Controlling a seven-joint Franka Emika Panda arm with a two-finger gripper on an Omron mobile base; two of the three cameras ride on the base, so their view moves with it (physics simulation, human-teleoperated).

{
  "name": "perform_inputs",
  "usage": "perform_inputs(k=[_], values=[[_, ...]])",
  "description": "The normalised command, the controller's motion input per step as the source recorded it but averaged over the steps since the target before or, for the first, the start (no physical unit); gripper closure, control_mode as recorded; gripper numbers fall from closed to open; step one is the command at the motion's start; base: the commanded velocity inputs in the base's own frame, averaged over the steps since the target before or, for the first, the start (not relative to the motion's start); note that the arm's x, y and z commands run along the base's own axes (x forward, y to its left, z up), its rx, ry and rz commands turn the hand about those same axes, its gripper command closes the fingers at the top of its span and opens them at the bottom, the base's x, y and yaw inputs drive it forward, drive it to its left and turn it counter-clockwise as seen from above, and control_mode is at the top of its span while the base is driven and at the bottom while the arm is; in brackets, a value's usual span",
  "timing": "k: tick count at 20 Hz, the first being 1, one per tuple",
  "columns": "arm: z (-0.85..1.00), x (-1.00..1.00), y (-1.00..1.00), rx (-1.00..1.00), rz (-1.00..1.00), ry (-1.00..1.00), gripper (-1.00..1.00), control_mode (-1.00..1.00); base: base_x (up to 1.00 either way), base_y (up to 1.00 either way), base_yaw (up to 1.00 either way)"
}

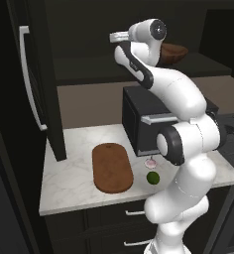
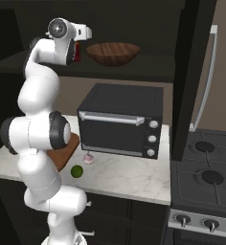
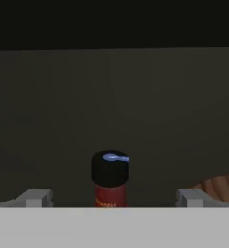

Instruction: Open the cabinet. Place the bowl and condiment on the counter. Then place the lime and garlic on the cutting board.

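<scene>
— Dark cabinet (image 2: 191, 72) stands open; why is the gripper (image 3: 111, 201) spread so wide?
— To straddle the red bottle (image 3: 110, 186) on the shelf, beside the bowl (image 2: 112, 53).

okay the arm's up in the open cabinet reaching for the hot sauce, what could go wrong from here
The gripper is open with the condiment upright between its fingers; closing off-centre could tip the narrow bottle over on the shelf. The bowl sits close beside it, so a sideways swing might knock it. Below stands the toaster oven, where anything dropped could land.
</scene>
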Motion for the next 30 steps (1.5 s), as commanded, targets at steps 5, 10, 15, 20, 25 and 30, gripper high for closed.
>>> perform_inputs(k=[5, 10, 15, 20, 25, 30], values=[[-0.02, 0.07, 0.00, 0.00, 0.00, 0.04, -1.00, -1.00, 0.00, 0.00, 0.00], [-0.04, 0.05, 0.06, 0.00, 0.00, 0.04, -1.00, -1.00, 0.00, 0.00, 0.00], [-0.02, 0.10, 0.16, 0.00, 0.00, 0.04, -1.00, -1.00, 0.00, 0.00, 0.00], [0.00, 0.15, 0.03, 0.00, 0.00, 0.04, -1.00, -1.00, 0.00, 0.00, 0.00], [0.00, 0.08, 0.00, 0.00, 0.00, 0.02, -1.00, -1.00, 0.00, 0.00, 0.00], [-0.02, 0.06, 0.00, 0.00, 0.00, 0.02, 1.00, -1.00, 0.00, 0.00, 0.00]])
